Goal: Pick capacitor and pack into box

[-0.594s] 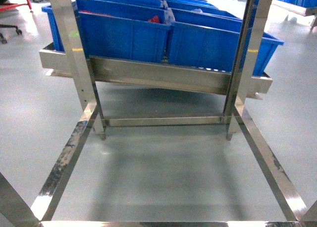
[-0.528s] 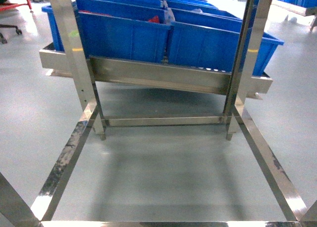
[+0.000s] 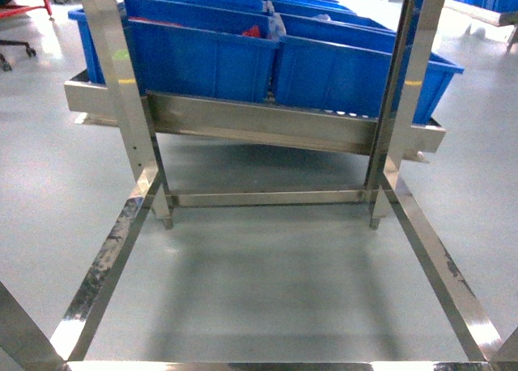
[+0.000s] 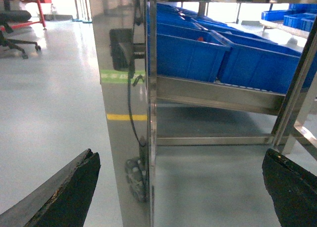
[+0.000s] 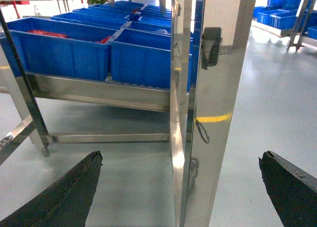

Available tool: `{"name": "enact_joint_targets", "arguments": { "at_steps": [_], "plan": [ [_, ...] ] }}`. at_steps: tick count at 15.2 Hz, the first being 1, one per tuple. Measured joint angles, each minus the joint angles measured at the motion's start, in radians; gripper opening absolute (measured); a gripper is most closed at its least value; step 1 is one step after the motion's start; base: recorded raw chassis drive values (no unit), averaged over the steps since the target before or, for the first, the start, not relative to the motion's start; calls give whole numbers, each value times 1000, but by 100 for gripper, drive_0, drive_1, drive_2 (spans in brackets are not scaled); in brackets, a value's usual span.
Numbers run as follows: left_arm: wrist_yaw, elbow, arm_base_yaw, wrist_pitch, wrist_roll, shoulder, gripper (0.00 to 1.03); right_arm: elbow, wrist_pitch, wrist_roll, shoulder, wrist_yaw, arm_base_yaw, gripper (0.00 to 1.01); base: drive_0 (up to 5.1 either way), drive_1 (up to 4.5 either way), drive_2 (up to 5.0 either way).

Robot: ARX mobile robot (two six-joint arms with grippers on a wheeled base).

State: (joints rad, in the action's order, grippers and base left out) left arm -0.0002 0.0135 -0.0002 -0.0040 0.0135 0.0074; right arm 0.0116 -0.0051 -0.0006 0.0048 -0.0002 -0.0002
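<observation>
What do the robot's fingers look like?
Only the tips show, in the wrist views. The left gripper's fingers and the right gripper's fingers are black, wedge-shaped and tapered, with rough, scuffed edges. No cables or markings are visible on them.

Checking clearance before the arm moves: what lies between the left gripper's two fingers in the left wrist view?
A polished steel post of the rack rises between the left gripper fingers, with bare grey floor beside it.

Left gripper (image 4: 181, 187) spread wide, dark fingers (image 4: 69, 195) at both lower corners of wrist view, nothing held. Right gripper (image 5: 181, 187) same, fingertips (image 5: 290, 187) far apart, empty. Neither arm visible from head camera
</observation>
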Motion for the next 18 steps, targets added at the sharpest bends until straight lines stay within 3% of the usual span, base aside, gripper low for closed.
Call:
{"name": "enact_joint_targets", "arguments": {
  "at_steps": [18],
  "plan": [
    [-1,0,0,-3,0,0,98,0,0,0,0,0,0,98,0,0,0]
  ]
}}
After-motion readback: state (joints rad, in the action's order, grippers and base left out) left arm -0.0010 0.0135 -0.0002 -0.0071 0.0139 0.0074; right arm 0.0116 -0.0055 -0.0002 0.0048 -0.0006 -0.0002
